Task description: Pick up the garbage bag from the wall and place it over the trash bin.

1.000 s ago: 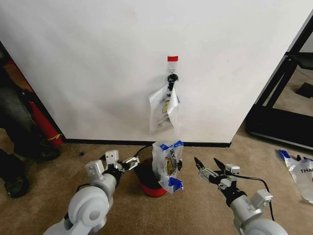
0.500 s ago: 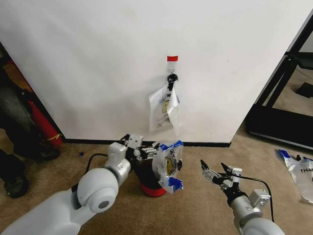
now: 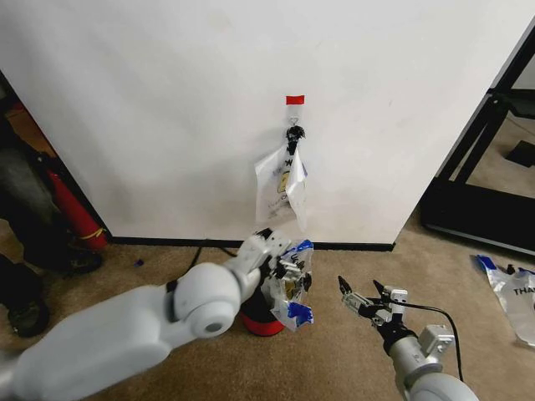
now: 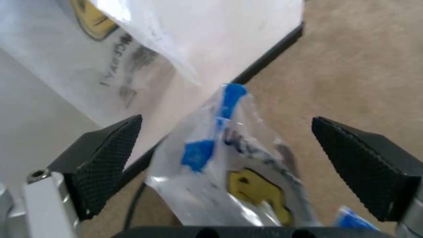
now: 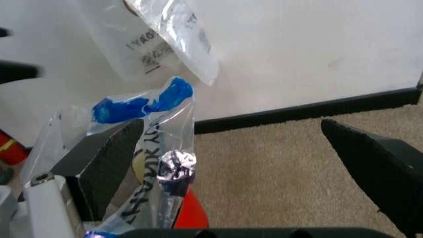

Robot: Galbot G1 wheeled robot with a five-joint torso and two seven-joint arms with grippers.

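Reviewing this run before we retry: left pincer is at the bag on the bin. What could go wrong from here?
1. The garbage bag sits bunched on one side of the trash bin, not spread over its rim; a pull by the open left pincer may drag it off.
2. The bin looks light and could tip.
3. The spare bags hang from the wall hook just above and could snag.

Bright, even indoor light; soft shadows on the wall (image 3: 167,100); blurry, close-range wrist views.
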